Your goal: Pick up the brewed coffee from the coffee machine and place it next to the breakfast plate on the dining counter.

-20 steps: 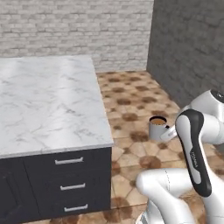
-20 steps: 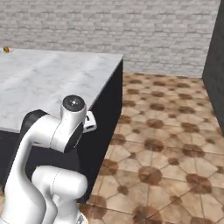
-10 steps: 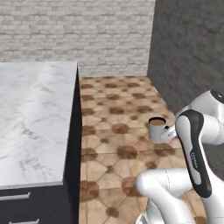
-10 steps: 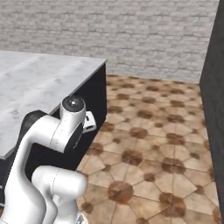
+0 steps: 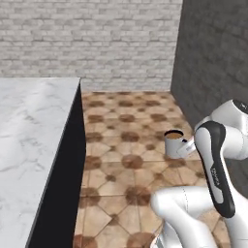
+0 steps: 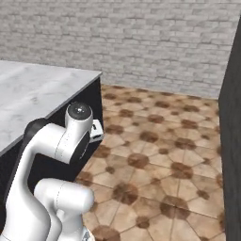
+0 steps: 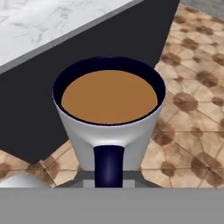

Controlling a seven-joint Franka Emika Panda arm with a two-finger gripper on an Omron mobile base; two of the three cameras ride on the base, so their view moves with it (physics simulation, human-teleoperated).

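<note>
My gripper (image 5: 185, 146) is shut on the brewed coffee (image 5: 173, 142), a small grey mug full of brown liquid, and holds it upright above the tiled floor. In the hand view the mug (image 7: 109, 111) sits close up, its dark handle toward the camera. The dining counter (image 5: 29, 131), white marble with grey veining over dark sides, lies to the left of the mug with a strip of floor between. The same counter (image 6: 33, 89) shows at the left of the right base view and at the top left (image 7: 48, 22) of the hand view. The coffee machine and the breakfast plate are out of view.
A brown patterned tile floor (image 5: 126, 140) runs ahead to a grey brick wall (image 5: 92, 38). A dark wall (image 5: 213, 63) closes the right side. My white arm (image 6: 56, 141) stands beside the counter's dark corner (image 6: 96, 101).
The whole picture has shifted as the base drove: the counter slid left and its drawers left the view. The mug stays held the same way in the shut gripper.
</note>
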